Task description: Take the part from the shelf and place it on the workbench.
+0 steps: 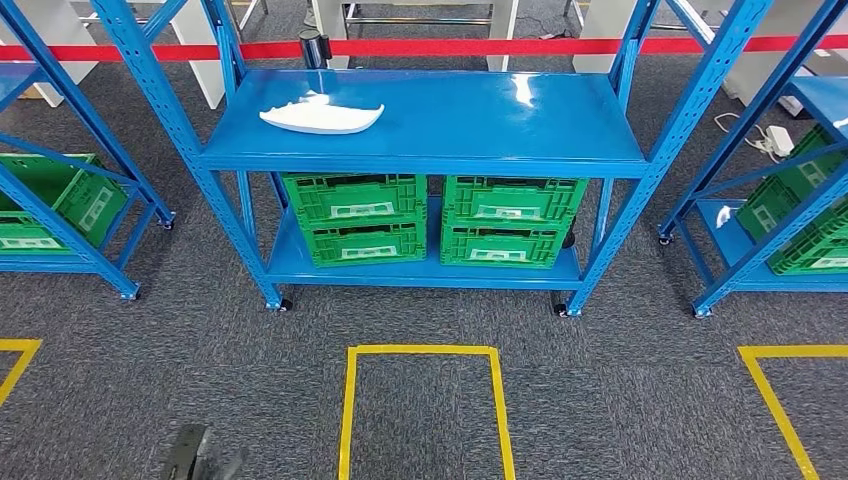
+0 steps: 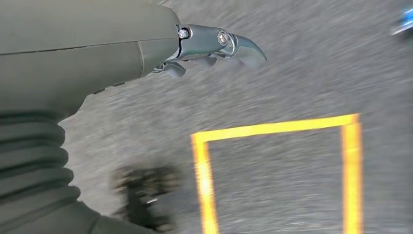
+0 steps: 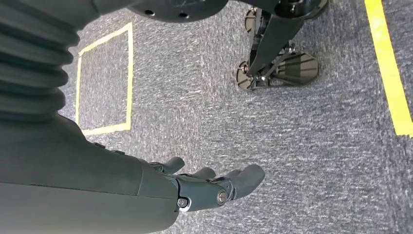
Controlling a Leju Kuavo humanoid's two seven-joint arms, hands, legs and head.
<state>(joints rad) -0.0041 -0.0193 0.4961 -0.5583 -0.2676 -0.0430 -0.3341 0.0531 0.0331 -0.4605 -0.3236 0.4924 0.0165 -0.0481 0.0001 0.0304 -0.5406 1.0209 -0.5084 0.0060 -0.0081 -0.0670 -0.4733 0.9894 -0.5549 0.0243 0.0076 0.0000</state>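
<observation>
The part (image 1: pixel 322 116) is a flat white curved piece lying on the left half of the top board of the blue shelf (image 1: pixel 480 120) straight ahead. My left hand (image 2: pixel 214 46) hangs low over the grey carpet with its fingers stretched out and nothing in them; a blurred bit of it (image 1: pixel 200 458) shows at the bottom left of the head view, far from the shelf. My right hand (image 3: pixel 209 185) also hangs over the carpet, fingers apart and holding nothing.
Green crates (image 1: pixel 355 215) (image 1: pixel 512 220) fill the shelf's lower level. A yellow taped square (image 1: pixel 425 350) marks the carpet in front of it. More blue shelves with green crates stand at left (image 1: pixel 60 200) and right (image 1: pixel 790 200). A red barrier tape (image 1: pixel 480 46) runs behind.
</observation>
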